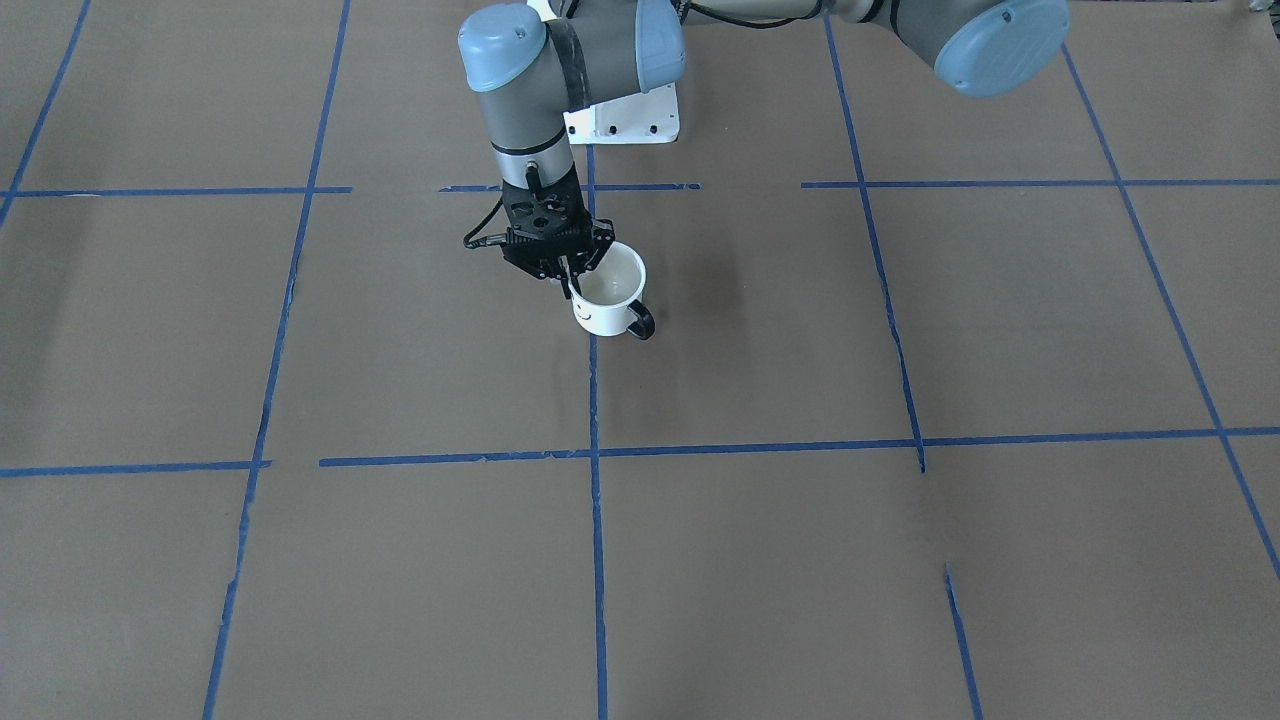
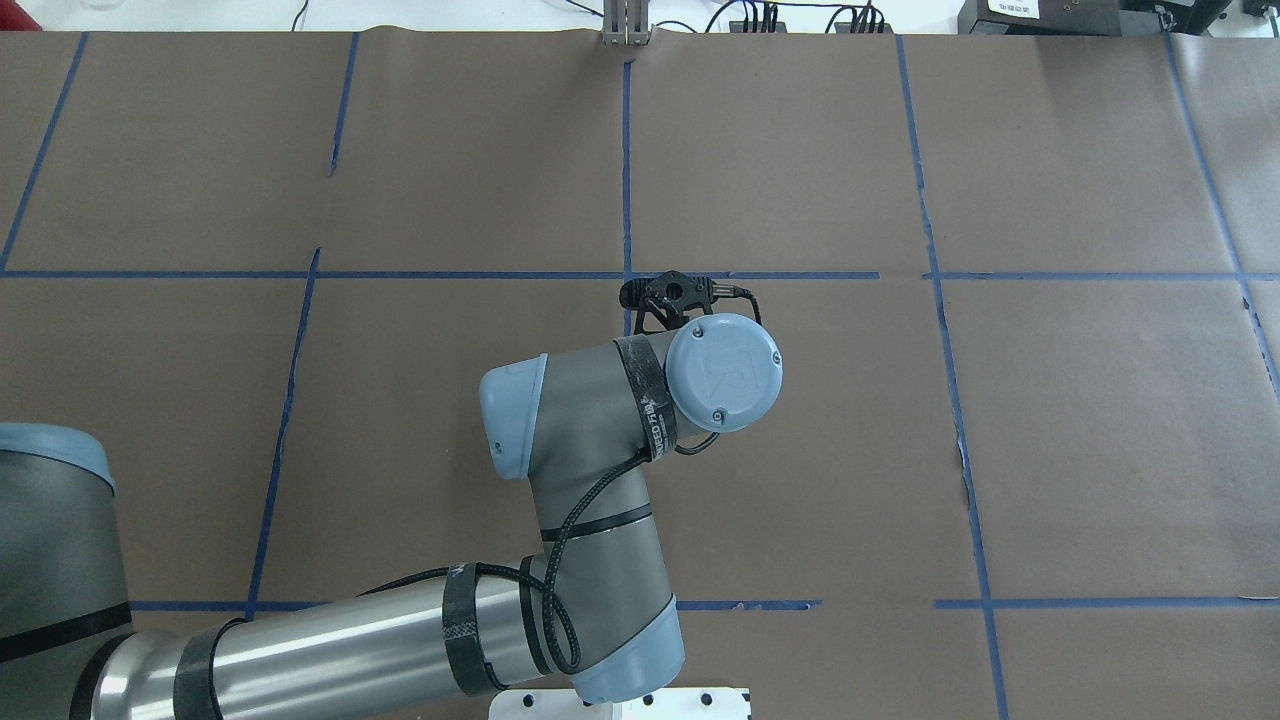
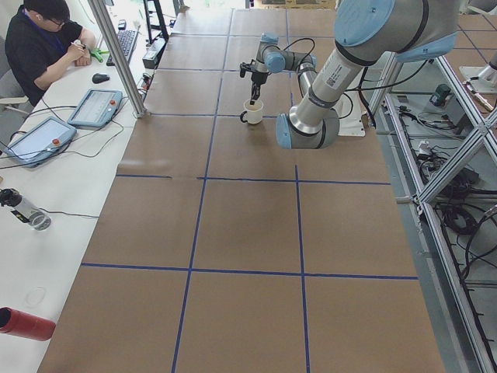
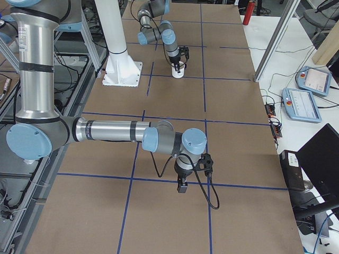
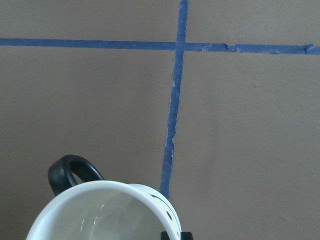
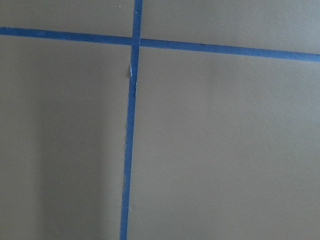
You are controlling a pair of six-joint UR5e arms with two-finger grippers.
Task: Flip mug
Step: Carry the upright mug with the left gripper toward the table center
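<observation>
The white mug (image 1: pixel 606 298) with a black handle (image 1: pixel 641 322) stands mouth up near the table's middle, by a blue tape line. My left gripper (image 1: pixel 575 282) points straight down and is shut on its rim, one finger inside and one outside. The left wrist view shows the mug's open mouth (image 5: pixel 100 217), its handle (image 5: pixel 70 170) and part of the black face marks. In the overhead view my left wrist (image 2: pixel 722 372) hides the mug. My right gripper (image 4: pixel 181 186) hangs over bare table far from the mug (image 4: pixel 178 70); I cannot tell whether it is open or shut.
Brown paper with a blue tape grid (image 1: pixel 596 455) covers the table. The white robot base mount (image 1: pixel 622 118) stands just behind the mug. A person (image 3: pixel 43 43) sits at a side desk with tablets (image 3: pixel 95 107). A red cylinder (image 3: pixel 23 322) stands there.
</observation>
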